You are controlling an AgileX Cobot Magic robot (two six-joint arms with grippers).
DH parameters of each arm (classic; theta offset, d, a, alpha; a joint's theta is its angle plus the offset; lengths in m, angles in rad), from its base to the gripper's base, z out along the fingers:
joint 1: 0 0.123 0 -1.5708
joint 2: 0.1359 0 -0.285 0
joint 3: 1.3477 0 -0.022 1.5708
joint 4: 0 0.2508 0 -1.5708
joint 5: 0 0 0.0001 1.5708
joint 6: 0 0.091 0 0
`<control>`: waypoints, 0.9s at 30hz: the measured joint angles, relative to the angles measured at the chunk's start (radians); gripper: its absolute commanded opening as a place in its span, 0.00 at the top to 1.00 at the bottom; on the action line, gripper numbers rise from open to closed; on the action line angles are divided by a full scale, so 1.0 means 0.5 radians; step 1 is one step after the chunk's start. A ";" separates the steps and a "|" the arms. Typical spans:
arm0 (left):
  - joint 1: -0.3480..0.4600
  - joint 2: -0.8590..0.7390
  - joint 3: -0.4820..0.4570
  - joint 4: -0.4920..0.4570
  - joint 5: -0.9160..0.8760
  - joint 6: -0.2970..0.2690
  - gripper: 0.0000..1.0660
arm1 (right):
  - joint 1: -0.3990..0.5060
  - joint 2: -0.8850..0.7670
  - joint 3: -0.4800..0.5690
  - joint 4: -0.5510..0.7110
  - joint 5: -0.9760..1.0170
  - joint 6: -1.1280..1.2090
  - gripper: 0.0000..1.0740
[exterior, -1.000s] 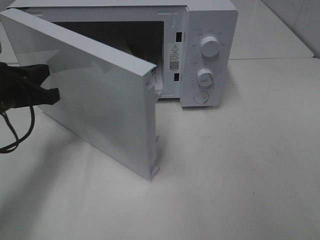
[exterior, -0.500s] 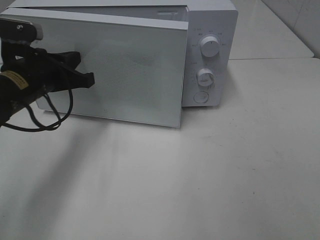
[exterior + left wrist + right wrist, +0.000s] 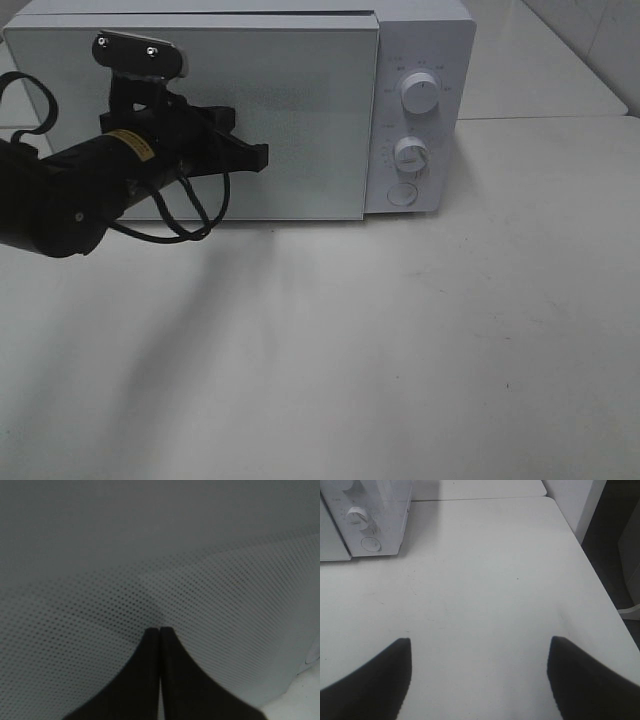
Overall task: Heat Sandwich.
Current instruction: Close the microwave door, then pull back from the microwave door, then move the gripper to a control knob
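**High cam:** the left end effector [image 3: 262, 157], fingers clenched w/ nothing btwn them, presses its tip on the door [image 3: 320, 120] of the white microwave [image 3: 430, 40]. The door looks nearly shut. The arm comes in from the left, roughly level and low over the table [image 3: 400, 350], wrist cam on top, a black cable [image 3: 188, 238] looping beneath. The sandwich is nowhere to be seen. It's prob. behind that door, though no view proves it. Risks from here: if the latch hasn't caught, the door may swing out once the push ends. Too hard a push could slide the oven back, and the slack cable could snag on withdrawal.

**Left wrist cam:** two black fingertips [image 3: 152, 640] pressed together, touching the dotted mesh of the door window. Nothing gripped.

**Right wrist cam:** the right end effector [image 3: 480, 640] hangs released, jaws wide and empty, over bare table, well apart from the microwave and outside the high cam's pic. The lower knob [image 3: 357, 516] and round button [image 3: 370, 543] sit far off at an angle. My guess is the timer comes next. A grab at that small knob w/ jaws this wide could slip or hit the wrong dial, esp. w/ the left arm near the panel.
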 measured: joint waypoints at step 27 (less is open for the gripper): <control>-0.038 -0.424 0.132 -0.256 0.678 0.134 0.95 | 0.000 0.000 0.000 0.000 0.000 0.000 0.31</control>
